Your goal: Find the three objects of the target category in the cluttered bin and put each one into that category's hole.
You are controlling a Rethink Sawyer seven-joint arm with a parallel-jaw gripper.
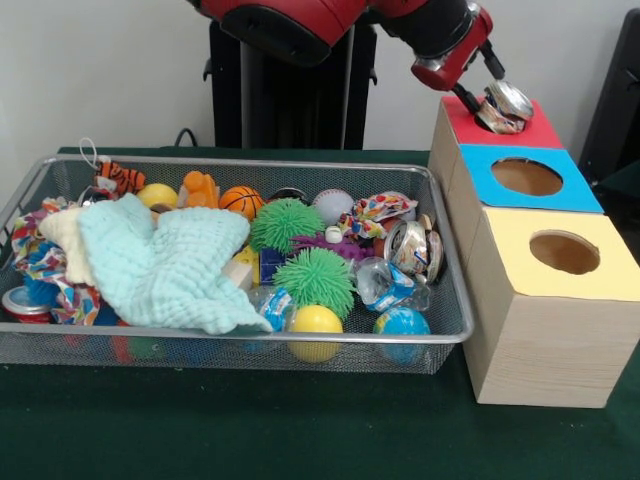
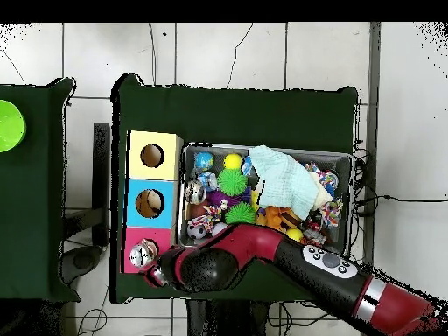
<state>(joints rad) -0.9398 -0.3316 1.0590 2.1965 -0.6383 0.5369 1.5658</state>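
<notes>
- Above the red-topped box (image 1: 545, 130), the red and black arm reached down from the top, and its end effector (image 1: 490, 92) was open beside a crushed silver can (image 1: 504, 106) resting at that box's hole, which the can hid in the front view.
- From overhead, the same can (image 2: 138, 255) sat over the red box top (image 2: 131, 238), at the tip of the arm.
- Beside it stood the blue-topped box (image 1: 480, 165) and the yellow-topped box (image 1: 520, 270), both holes showing open.
- On the green tabletop (image 1: 250, 430), the bin (image 1: 250, 162) of silver wire mesh was crowded: a pale green cloth (image 1: 170, 265), two spiky green balls (image 1: 315, 280), a small basketball (image 1: 241, 201), a yellow ball (image 1: 315, 320) and a crumpled clear bottle (image 1: 385, 283).
- A second dented can (image 1: 412, 247) lay near the bin's box-side end; a red-sided can (image 1: 22, 303) seemed to rest at the opposite end, half under cloth.
- By this evidence, one can had been released and was still in view at the hole; two apparently remained to be fetched, though whether any already lay inside the box could not be seen.
</notes>
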